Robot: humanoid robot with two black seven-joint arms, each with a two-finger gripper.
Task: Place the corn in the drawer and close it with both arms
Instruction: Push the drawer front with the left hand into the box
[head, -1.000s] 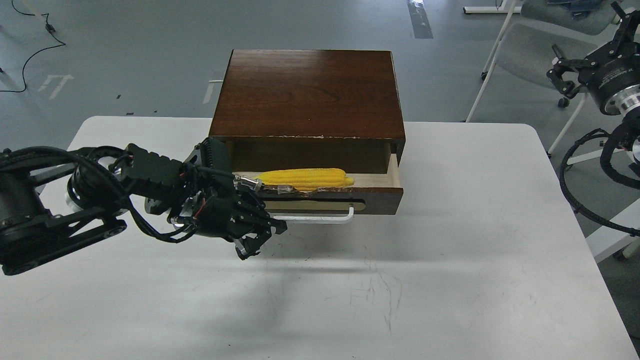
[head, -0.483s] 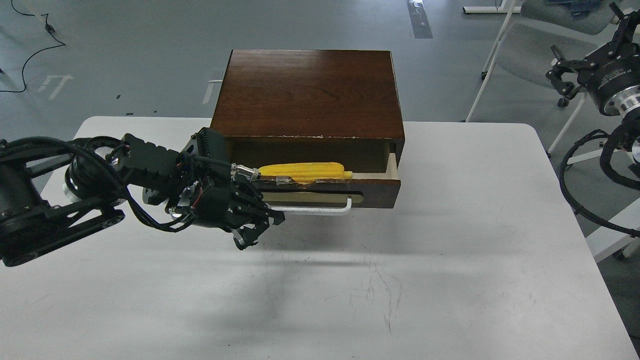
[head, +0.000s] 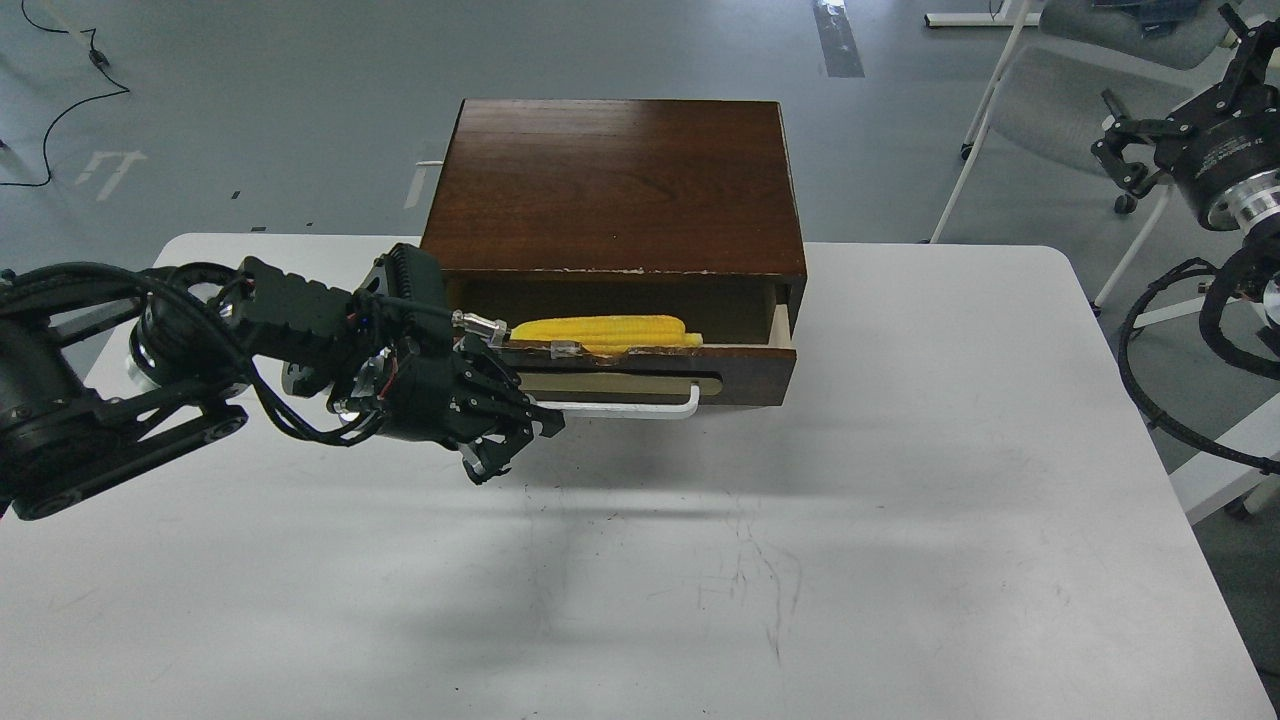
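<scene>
The yellow corn (head: 600, 329) lies lengthwise inside the drawer (head: 752, 364), which stands a little way open from the dark brown cabinet (head: 612, 180). The drawer's white bar handle (head: 630, 409) shows below its chipped top edge. My left gripper (head: 492, 462) is shut and empty; it sits at the left end of the drawer front, just below the handle's left end, with the wrist against the drawer's left corner. My right gripper (head: 1122, 150) is open and empty, raised far off at the upper right, away from the table.
The cabinet stands at the back middle of the white table (head: 900, 520). A chair (head: 1060, 90) and black cables (head: 1160, 400) are beyond the table's right edge. A cable lies on the grey floor (head: 60, 110) at the far left.
The drawer has slid inward toward the cabinet, with my left gripper moving back along with its front. Less of the corn and the pale inside shows. The right arm has not moved.
</scene>
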